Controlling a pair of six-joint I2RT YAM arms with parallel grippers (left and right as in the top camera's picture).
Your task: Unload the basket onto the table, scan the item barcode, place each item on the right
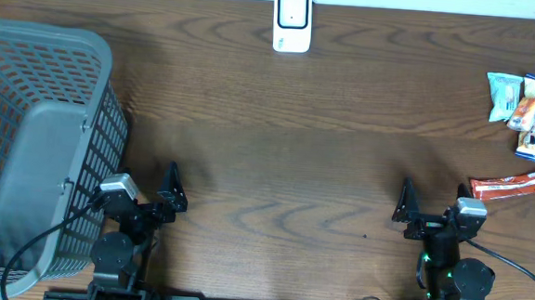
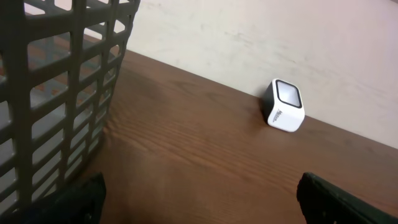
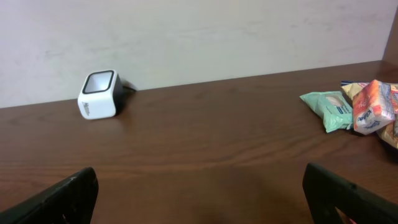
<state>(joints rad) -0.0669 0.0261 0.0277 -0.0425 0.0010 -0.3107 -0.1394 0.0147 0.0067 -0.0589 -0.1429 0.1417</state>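
While both arms sit at the near edge, the left gripper [image 1: 144, 196] and right gripper [image 1: 431, 211] stand spread wide and empty. Snack packets [image 1: 528, 112] lie heaped at the far right, with a red packet [image 1: 508, 186] near the right arm. A white scanner [image 1: 292, 21] stands at the far edge, centre. A grey basket [image 1: 36, 136] sits just beside the left arm. The table [image 1: 287, 142] is dark wood grain, with a pale wall [image 3: 186, 31] behind it.

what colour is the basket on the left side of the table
Grey all over, with lattice walls: basket. It shows best in the overhead view.

Smooth dark wood-grain bench [image 1: 297, 124], faint sheen; matt grey plastic lattice basket [image 1: 42, 32]; glossy white plastic scanner [image 1: 292, 21]; shiny crinkled snack packets [image 1: 529, 110].
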